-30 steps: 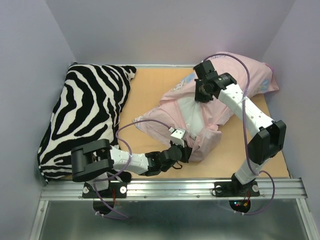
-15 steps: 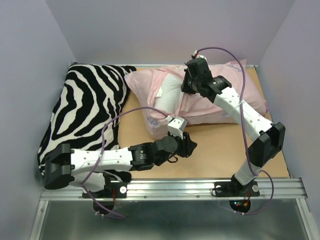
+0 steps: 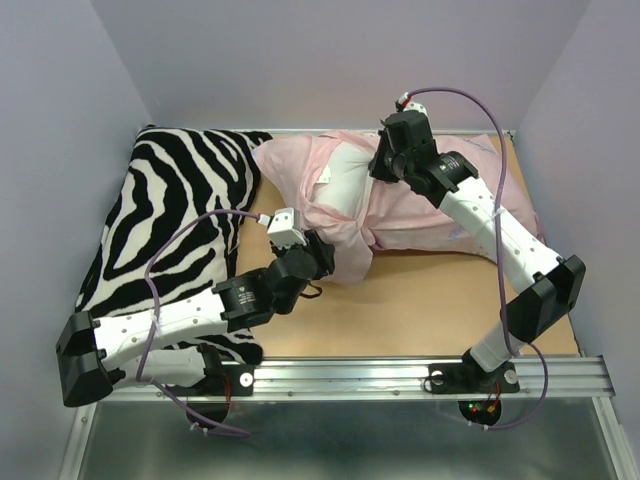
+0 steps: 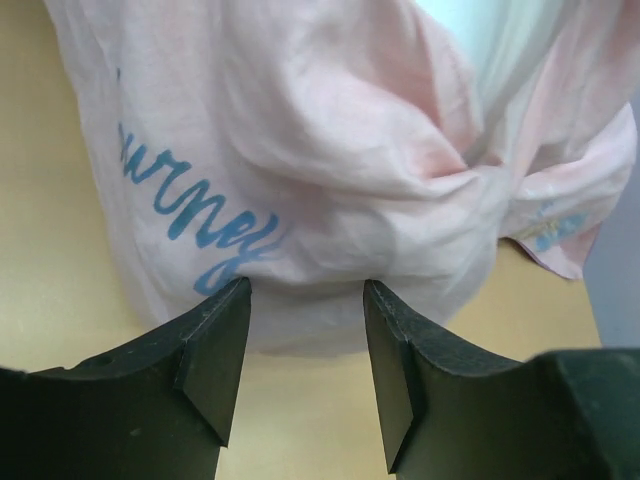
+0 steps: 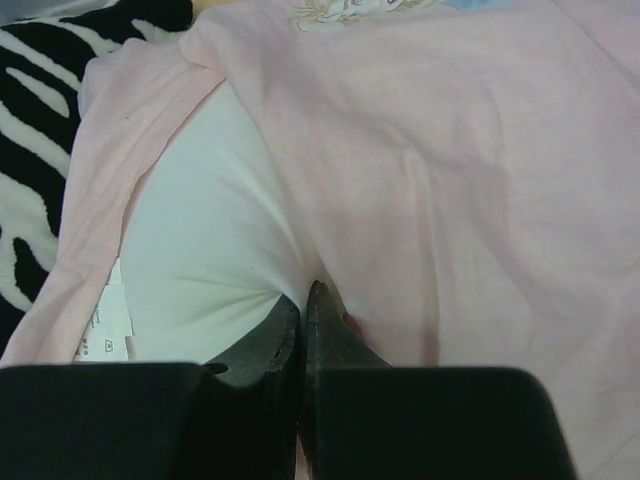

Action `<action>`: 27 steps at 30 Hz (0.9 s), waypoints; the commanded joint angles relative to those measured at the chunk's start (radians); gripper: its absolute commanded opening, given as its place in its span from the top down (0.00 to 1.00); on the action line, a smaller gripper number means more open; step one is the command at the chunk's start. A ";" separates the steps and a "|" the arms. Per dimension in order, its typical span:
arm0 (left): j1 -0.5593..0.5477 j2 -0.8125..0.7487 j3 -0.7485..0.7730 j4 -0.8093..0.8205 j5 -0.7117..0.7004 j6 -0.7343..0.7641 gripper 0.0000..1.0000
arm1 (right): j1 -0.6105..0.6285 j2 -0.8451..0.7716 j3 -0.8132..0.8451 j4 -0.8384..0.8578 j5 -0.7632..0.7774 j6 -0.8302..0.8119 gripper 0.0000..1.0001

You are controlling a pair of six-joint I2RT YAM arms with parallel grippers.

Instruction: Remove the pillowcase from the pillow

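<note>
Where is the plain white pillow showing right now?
Top view, far centre: the plain white pillow peeks from the open mouth of the thin pink pillowcase, between the black-and-white zebra-striped pillow and the right gripper.

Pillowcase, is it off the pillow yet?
Not yet. Done: the pillowcase is peeled back at one end, so a white part of the pillow peeks out. In hand: the right gripper is pinched shut at that opening; the left gripper is open, holding nothing. Left: pulling the case off the rest.

A lab test booth: plain lilac walls [image 3: 330,60], aluminium rail [image 3: 350,375].
</note>
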 commanded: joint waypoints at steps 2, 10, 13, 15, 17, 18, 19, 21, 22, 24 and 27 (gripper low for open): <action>0.023 -0.049 -0.029 0.111 0.004 0.134 0.40 | -0.003 -0.074 0.048 0.110 0.018 0.013 0.99; 0.040 -0.102 -0.086 0.312 0.084 0.269 0.39 | -0.003 -0.062 0.055 0.103 0.016 0.013 1.00; 0.072 -0.056 -0.067 0.306 0.064 0.273 0.39 | -0.003 -0.055 0.067 0.102 0.007 0.015 0.99; 0.097 -0.007 -0.061 0.295 0.081 0.264 0.46 | -0.003 -0.051 0.077 0.100 0.006 0.016 0.99; 0.104 0.015 -0.072 0.300 0.107 0.251 0.61 | -0.003 -0.051 0.086 0.096 0.018 0.010 0.99; 0.104 0.024 -0.082 0.307 0.116 0.238 0.75 | -0.003 -0.051 0.092 0.091 0.027 0.007 0.99; 0.106 0.026 -0.092 0.309 0.118 0.220 0.81 | -0.003 -0.051 0.110 0.087 0.044 -0.005 0.99; 0.106 0.023 -0.133 0.304 0.116 0.171 1.00 | -0.003 -0.042 0.136 0.074 0.062 -0.011 0.99; 0.107 0.023 -0.150 0.300 0.112 0.151 1.00 | -0.003 -0.041 0.147 0.065 0.071 -0.019 0.99; 0.121 0.024 -0.193 0.274 0.095 0.099 1.00 | -0.003 -0.036 0.184 0.054 0.081 -0.023 0.99; 0.161 0.024 -0.263 0.274 0.114 0.014 1.00 | -0.004 -0.036 0.231 0.044 0.099 -0.031 0.99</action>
